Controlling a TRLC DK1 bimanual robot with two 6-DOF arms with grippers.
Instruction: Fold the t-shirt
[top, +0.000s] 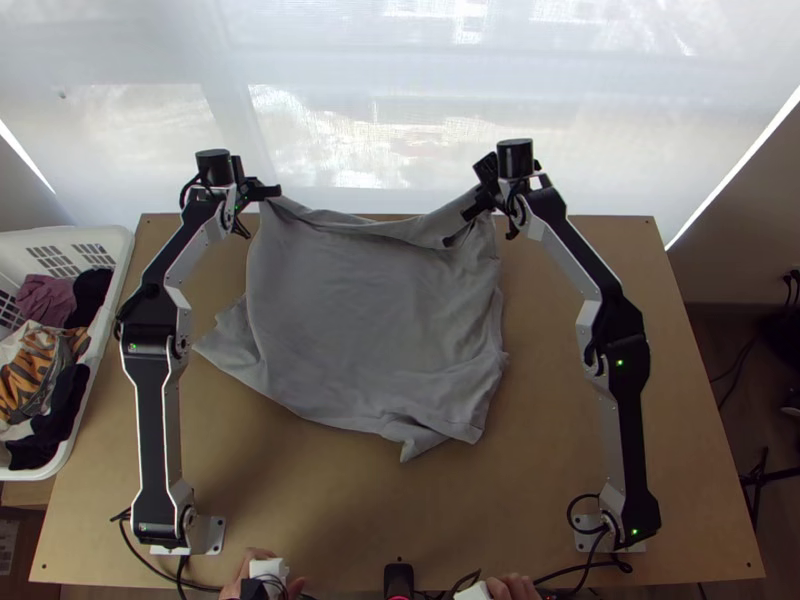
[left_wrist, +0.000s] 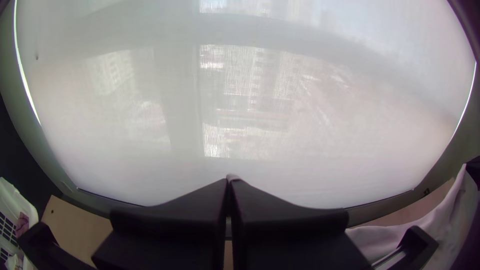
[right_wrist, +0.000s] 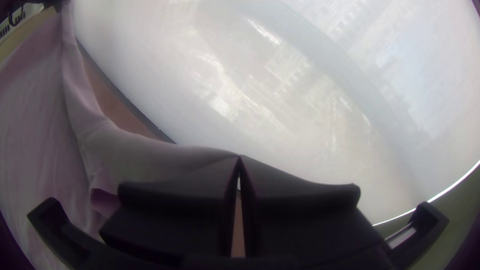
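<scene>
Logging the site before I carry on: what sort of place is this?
Probably a robot test bench in a room beside a window: two arms bolted to a wooden table, a laundry basket alongside, and a sheer blind with buildings faintly behind.

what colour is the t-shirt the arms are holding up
Plain grey, no pattern visible on the t-shirt; the top view shows it best.
</scene>
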